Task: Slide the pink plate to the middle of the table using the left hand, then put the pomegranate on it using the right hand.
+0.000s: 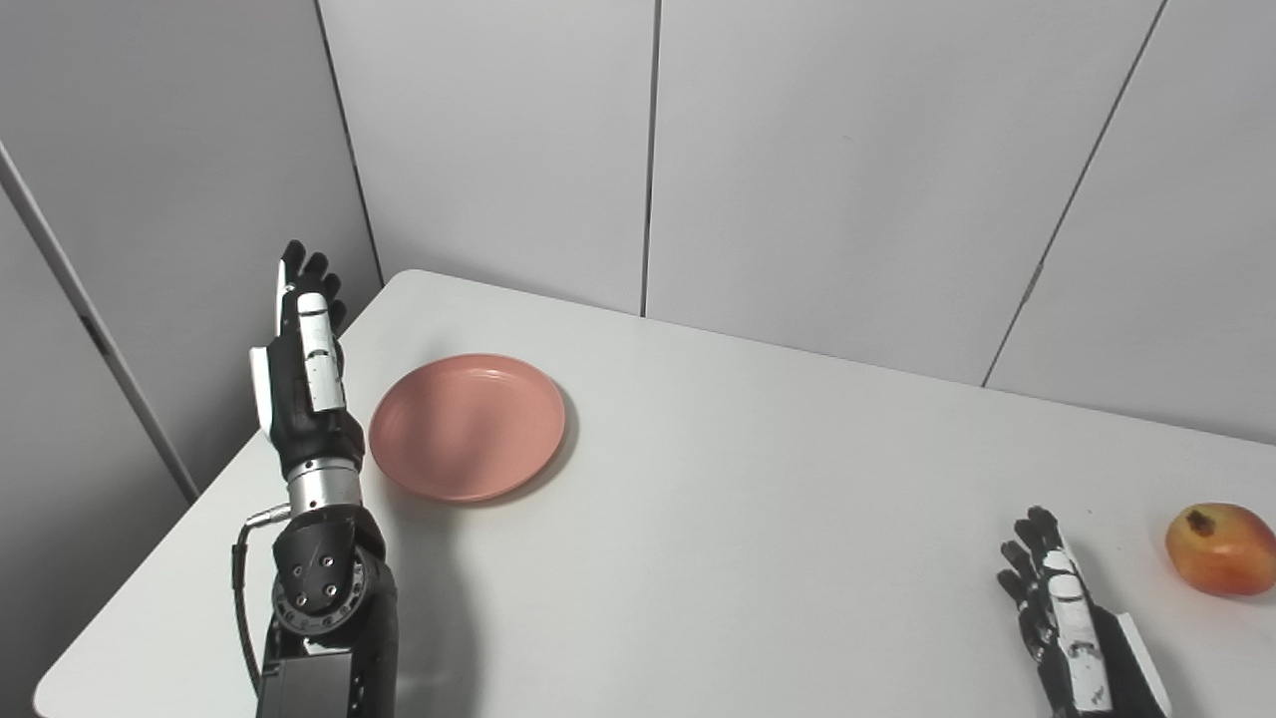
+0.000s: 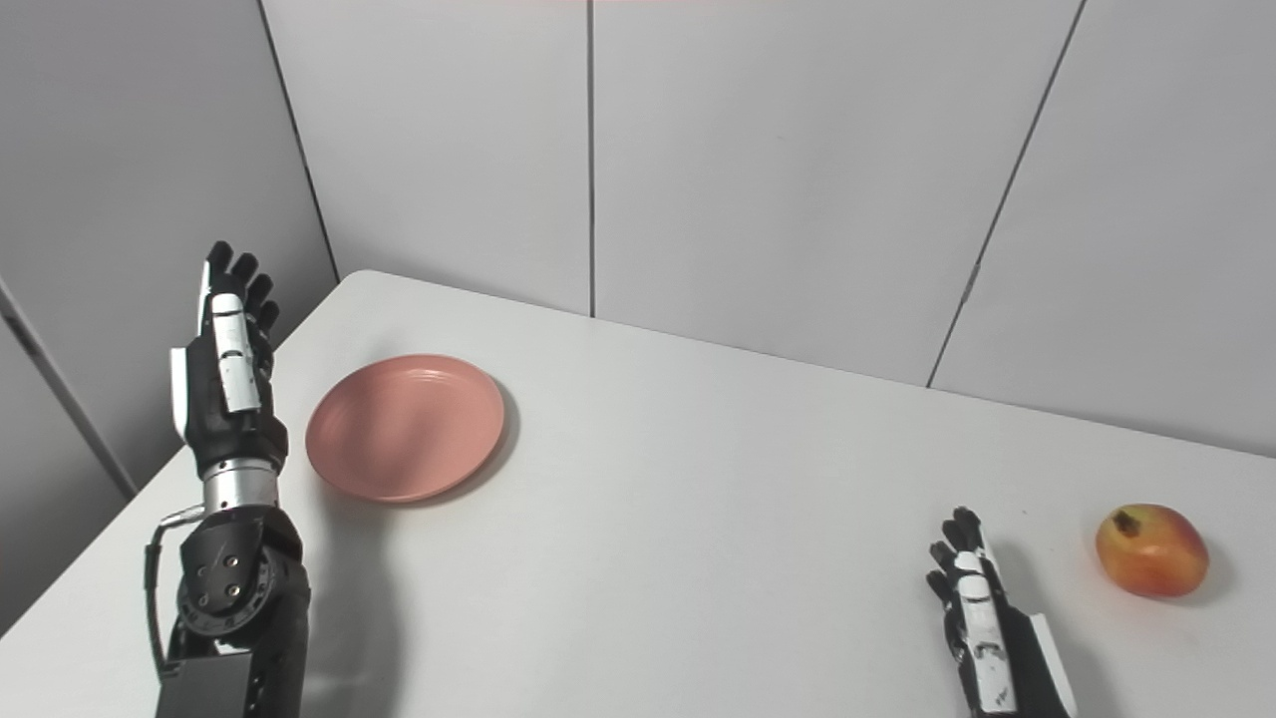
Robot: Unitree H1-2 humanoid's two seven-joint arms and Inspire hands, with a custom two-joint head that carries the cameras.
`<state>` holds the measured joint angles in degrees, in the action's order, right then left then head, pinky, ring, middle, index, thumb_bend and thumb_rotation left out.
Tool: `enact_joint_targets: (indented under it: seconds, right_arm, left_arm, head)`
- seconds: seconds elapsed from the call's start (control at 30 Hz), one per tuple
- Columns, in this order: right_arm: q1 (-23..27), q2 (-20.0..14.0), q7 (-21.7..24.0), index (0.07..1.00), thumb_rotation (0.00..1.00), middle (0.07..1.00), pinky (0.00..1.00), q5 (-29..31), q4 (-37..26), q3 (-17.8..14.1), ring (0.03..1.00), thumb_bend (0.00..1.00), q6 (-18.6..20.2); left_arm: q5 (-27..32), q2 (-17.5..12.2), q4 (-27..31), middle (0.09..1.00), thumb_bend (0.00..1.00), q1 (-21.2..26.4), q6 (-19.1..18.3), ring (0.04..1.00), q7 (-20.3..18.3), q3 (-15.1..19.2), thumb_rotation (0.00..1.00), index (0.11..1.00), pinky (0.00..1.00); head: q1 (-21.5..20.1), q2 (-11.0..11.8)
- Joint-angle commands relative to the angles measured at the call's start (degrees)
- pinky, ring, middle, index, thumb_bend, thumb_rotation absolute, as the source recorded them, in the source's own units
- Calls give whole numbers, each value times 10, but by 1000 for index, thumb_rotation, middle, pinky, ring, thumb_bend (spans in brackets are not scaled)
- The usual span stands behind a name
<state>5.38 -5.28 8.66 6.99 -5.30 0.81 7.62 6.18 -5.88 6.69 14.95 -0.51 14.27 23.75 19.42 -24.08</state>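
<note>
1. Grey wall panels close off the far side of a white desk (image 1: 758,519), which carries only two things.
2. Toward the far left lies the plate (image 1: 467,427), pink, flat on the desk and well short of the middle.
3. Just beside its left rim stands the left hand (image 1: 299,369), raised upright with the fingers (image 1: 304,274) stretched toward the far wall, released and holding nothing. Whether it touches the rim cannot be told; a thin gap seems to show.
4. So the plate lies directly right of that hand, and the desk's middle lies further right and a little nearer. A push along that line looks like what the first step calls for.
5. Being round, the plate has no long axis to favour, so any contact on its left edge should do.
6. At the near right, the pomegranate (image 1: 1220,548) rests on the desk, just right of the right hand (image 1: 1062,608).
7. That hand lies low with fingers apart, grasping nothing, and is far nearer the fruit than the left one.
8. Nothing is on the plate yet; both steps appear undone.
</note>
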Motion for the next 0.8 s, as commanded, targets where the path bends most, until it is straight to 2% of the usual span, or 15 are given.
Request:
enact_joint_targets:
  seconds: [0.0,0.4,0.77]
  right_arm:
    - [10,-4,4,999,1000,1000,1000,7,-19,-4,992,155,-12]
    - [10,-5,4,1000,1000,1000,1000,10,-22,-4,996,160,-9]
    - [10,-7,2,1000,1000,1000,1000,10,-22,-5,994,156,-8]
  left_arm:
    - [4,-14,8,963,401,12,20,960,3,4,1000,950,974]
    - [33,-20,-25,963,397,15,26,962,2,13,1000,947,971]
    - [47,-24,-29,973,397,16,29,970,4,25,1000,950,1000]
  head:
    - [2,-1]
    - [4,-4]
    - [7,-4]
